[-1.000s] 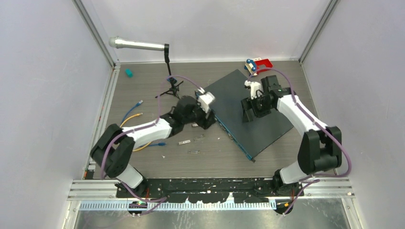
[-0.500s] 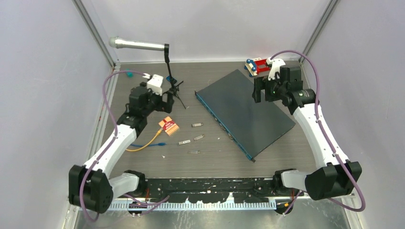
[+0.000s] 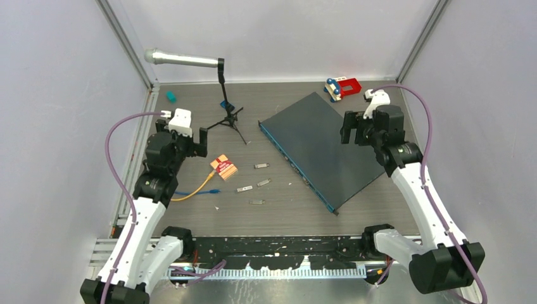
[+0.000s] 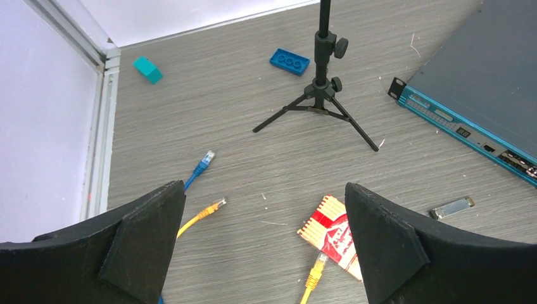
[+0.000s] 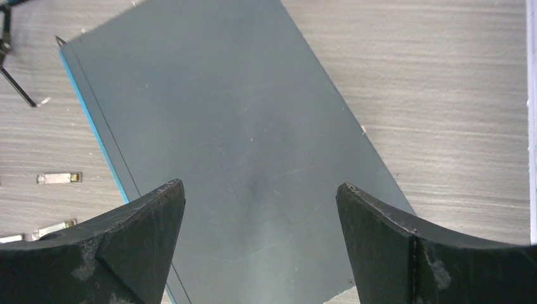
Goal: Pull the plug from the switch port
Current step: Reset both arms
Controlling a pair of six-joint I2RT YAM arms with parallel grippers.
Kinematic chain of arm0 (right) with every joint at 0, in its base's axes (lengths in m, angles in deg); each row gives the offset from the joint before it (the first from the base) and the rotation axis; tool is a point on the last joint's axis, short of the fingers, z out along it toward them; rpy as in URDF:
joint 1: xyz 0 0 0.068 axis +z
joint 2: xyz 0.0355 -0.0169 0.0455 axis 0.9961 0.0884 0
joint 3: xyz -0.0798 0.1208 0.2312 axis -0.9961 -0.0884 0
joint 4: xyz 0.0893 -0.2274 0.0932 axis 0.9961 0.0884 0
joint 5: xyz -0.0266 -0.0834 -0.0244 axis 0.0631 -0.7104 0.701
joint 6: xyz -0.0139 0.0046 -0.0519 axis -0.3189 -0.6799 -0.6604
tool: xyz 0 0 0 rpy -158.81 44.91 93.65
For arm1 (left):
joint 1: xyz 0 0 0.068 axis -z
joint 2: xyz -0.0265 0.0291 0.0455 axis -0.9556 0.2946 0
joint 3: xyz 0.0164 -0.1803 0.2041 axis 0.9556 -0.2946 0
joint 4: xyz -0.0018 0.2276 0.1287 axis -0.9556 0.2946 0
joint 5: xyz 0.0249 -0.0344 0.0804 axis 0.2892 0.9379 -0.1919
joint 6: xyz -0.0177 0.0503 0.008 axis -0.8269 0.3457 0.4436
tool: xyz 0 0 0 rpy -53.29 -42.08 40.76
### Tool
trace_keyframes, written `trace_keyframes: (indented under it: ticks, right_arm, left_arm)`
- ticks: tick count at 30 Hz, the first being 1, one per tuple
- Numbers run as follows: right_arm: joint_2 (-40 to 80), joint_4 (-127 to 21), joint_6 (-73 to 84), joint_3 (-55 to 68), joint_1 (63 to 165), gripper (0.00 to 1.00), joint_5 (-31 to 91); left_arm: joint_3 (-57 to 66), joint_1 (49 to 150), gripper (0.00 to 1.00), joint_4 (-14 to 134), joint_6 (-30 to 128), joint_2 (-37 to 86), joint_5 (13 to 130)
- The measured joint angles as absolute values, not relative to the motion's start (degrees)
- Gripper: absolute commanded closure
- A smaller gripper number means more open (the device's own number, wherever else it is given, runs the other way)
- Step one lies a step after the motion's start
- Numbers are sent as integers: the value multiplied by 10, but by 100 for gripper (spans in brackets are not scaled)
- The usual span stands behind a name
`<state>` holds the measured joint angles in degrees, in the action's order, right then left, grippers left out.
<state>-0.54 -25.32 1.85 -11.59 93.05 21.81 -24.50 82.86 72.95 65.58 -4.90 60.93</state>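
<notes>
Grey wood-grain bench (image 3: 285, 212) carries the switch (image 3: 323, 149), which lies askew. Both pincers are spread wide and empty: the left pincer (image 4: 263, 190) well left of the switch, the right pincer (image 5: 259, 185) over its top. You can see no plug in its blue front edge, and a yellow cable (image 4: 202, 212) lies loose to the switch's left. Check the ports closely before you reach in.

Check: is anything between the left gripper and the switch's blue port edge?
The microphone tripod stands between the left gripper and the far corner of the switch. Toward the middle of its port edge only flat things lie on the table: a red-and-white card and small metal modules.
</notes>
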Motion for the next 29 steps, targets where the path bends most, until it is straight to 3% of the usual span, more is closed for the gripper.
trace_keyframes:
  ticks: [29]
  right_arm:
    - [-53,-286,-26,-138,930,6,229]
  left_arm:
    - [-246,817,0,785,658,-69,597]
